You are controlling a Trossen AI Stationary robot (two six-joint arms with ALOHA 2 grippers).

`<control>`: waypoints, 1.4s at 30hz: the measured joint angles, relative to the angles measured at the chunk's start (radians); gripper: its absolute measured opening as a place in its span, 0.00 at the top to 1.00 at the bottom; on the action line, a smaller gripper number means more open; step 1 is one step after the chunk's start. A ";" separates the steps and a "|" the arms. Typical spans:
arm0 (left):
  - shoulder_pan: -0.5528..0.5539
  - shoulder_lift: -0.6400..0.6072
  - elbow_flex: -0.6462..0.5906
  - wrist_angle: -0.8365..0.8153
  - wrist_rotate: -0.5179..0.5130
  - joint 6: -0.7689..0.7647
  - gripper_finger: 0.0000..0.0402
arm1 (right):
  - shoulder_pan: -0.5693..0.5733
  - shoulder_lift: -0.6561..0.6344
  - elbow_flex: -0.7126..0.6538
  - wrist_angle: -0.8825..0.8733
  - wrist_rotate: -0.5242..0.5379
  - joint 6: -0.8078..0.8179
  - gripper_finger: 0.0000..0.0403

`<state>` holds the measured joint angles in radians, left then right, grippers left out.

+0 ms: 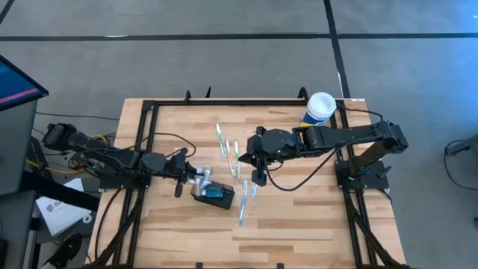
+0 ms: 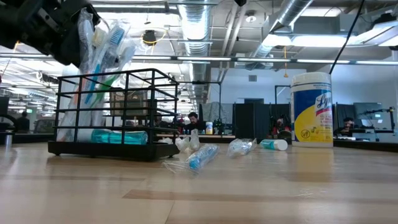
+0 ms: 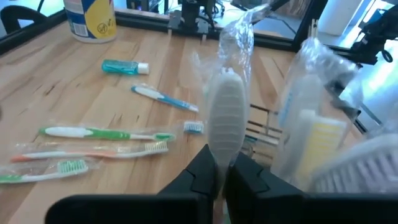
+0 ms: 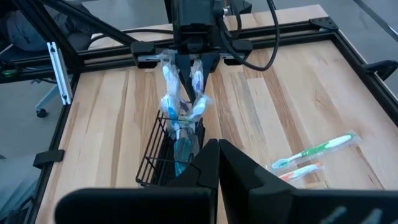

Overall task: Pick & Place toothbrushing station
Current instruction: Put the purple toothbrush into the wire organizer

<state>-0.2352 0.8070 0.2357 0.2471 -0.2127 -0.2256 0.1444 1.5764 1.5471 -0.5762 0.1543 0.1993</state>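
Toothbrushing station: contents partly hidden by left claw at its 10 o'clock. Canister: top cut off in left wrist view only. Wrapped brush label unreadable.

Pale wood plank counter, black frame along its edges. Black wire toothbrushing station sits near centre. Wrapped toothbrushes lie loose just beyond it; another beside it. Yellow-and-white canister stands at the far corner, well apart.
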 joint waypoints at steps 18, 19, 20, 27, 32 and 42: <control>0.000 -0.002 -0.002 0.012 -0.005 0.002 0.80 | 0.000 0.000 0.000 0.000 0.000 0.003 1.00; 0.000 -0.002 -0.002 0.013 -0.005 0.003 0.78 | 0.000 0.000 0.000 0.000 0.000 0.003 1.00; 0.000 -0.002 -0.002 0.013 -0.005 0.003 0.77 | 0.000 0.000 0.000 0.000 0.000 0.003 1.00; 0.000 -0.002 -0.002 0.015 -0.005 0.010 0.70 | 0.000 0.000 0.000 0.000 0.000 0.003 1.00; 0.000 -0.002 -0.002 0.016 -0.020 0.027 0.67 | 0.000 0.000 0.000 0.000 0.000 0.003 1.00; 0.001 -0.074 -0.002 0.017 -0.028 0.056 0.65 | -0.001 0.000 0.000 -0.012 0.000 0.003 1.00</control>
<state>-0.2344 0.7329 0.2337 0.2641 -0.2404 -0.1695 0.1438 1.5764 1.5475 -0.5883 0.1544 0.2021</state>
